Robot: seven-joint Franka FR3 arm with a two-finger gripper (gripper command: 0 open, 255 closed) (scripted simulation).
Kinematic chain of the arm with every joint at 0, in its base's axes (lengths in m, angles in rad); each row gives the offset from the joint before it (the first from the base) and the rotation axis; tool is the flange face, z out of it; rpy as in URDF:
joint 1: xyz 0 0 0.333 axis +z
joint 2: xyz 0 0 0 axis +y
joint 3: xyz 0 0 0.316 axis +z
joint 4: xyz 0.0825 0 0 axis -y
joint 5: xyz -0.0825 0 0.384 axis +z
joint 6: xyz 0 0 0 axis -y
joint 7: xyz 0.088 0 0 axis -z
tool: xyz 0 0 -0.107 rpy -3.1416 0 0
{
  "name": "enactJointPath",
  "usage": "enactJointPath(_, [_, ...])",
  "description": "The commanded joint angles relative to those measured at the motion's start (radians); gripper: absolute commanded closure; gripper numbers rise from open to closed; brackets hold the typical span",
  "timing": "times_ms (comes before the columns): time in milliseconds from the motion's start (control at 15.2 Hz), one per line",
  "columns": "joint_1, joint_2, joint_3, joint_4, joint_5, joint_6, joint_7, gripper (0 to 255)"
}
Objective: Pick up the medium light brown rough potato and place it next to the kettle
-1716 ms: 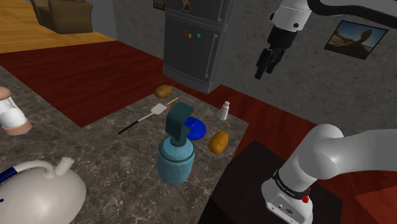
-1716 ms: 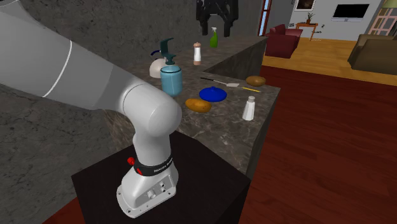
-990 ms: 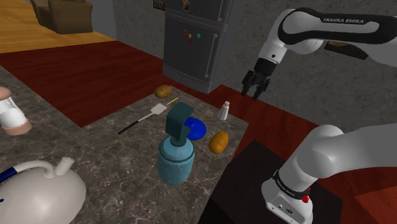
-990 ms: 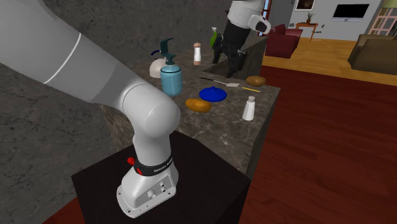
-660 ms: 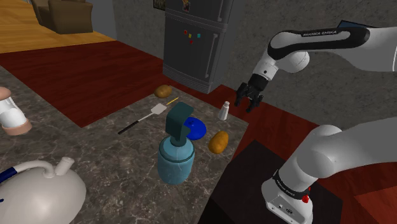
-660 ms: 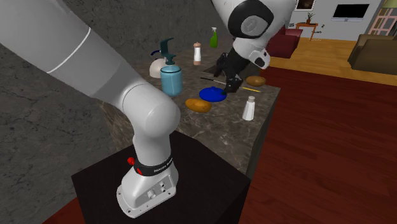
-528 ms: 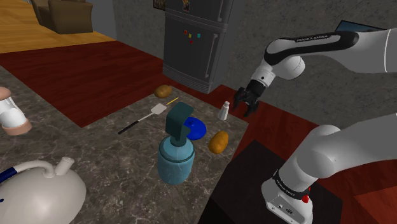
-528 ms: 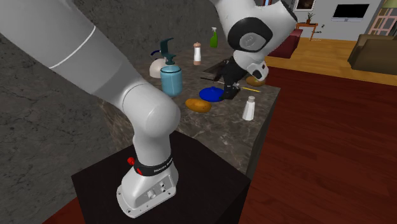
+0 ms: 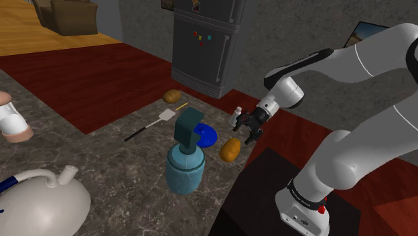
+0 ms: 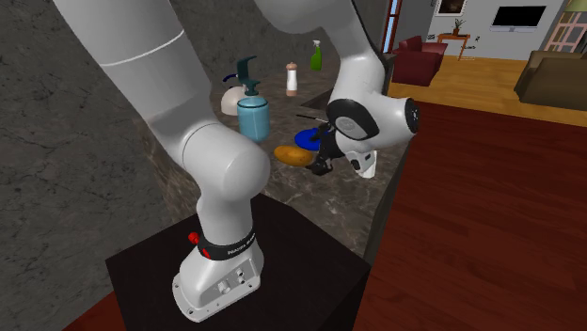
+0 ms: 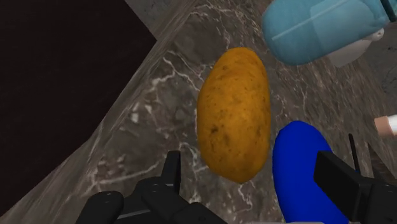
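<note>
- Our white arm (image 9: 365, 64) bends down from the stand, bringing the hand low over the table's corner beside it.
- The marbled table (image 9: 114, 144) carries everything.
- The white kettle (image 9: 40, 204) sits well apart from the potato, so we judge a long carry is ahead.
- A blue spray bottle (image 9: 184, 166) stands between them and needs clearing.
- A blue dish (image 9: 208, 136) lies just beside the potato, crowding one side.
- The light brown potato (image 11: 233, 111) rests near the table's edge.
- The jaws stand apart, just short of it and not touching, ready to straddle it.
</note>
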Motion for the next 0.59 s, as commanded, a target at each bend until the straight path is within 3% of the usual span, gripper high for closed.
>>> enactJointPath(0, [0.024,0.034,-0.001,-0.015,0.062,0.024,-0.033,0])
enactJointPath(330, [0.072,0.071,0.026,-0.035,0.152,0.074,-0.073,0])
enactJointPath(528, [0.078,0.076,0.03,-0.036,0.163,0.079,-0.078,0])
